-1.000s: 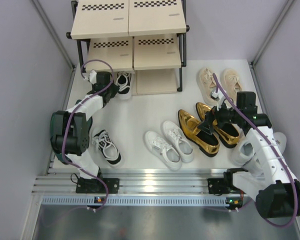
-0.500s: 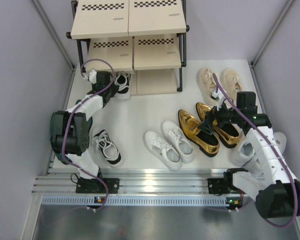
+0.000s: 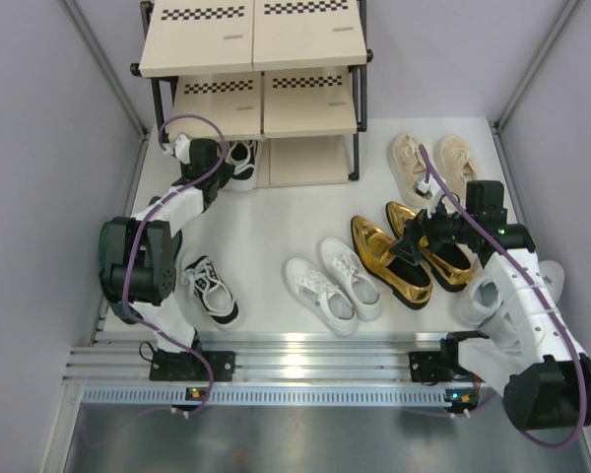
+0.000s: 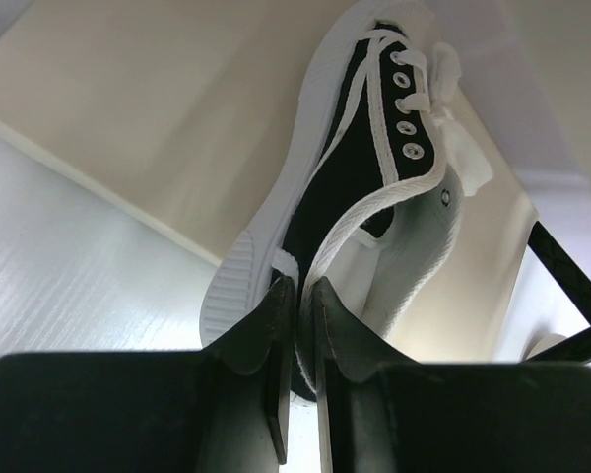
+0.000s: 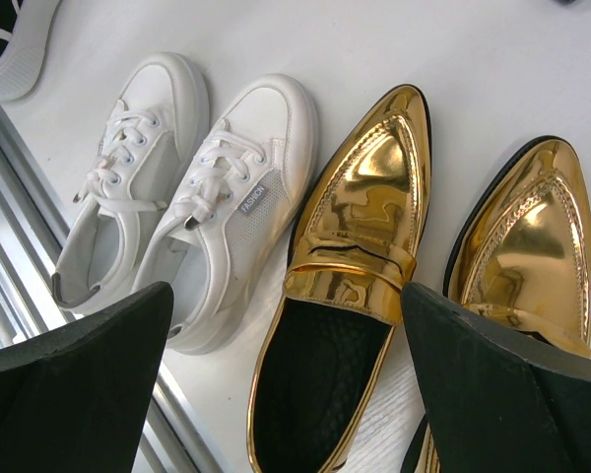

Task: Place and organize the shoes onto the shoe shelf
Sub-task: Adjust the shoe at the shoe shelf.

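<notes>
From above, the left gripper (image 3: 207, 156) is at the far left foot of the shoe shelf (image 3: 251, 59). It is clenched on a black-and-white sneaker (image 3: 242, 163) that sits on the left half of the lowest board, partly under the middle tier. The sneaker's mate (image 3: 213, 292) lies well apart on the white counter (image 3: 276, 212), beside the left arm's base, so that arm is the nearer one for it. The right gripper (image 3: 421, 239) hovers over the gold loafers (image 3: 392, 261). In the left wrist view, the left gripper (image 4: 295, 317) pinches the sneaker's (image 4: 350, 172) collar at the heel. The shoe's long axis runs away from the gripper, toe deeper onto the beige board (image 4: 128, 99), and a black frame tube (image 4: 571, 271) stands close on the right, so room looks tight. In the right wrist view, the right gripper (image 5: 286, 296) is spread wide and holds nothing. It straddles one gold loafer (image 5: 360, 227), which runs lengthwise between the jaws, with the white lace-ups (image 5: 192, 197) just to its left.
</notes>
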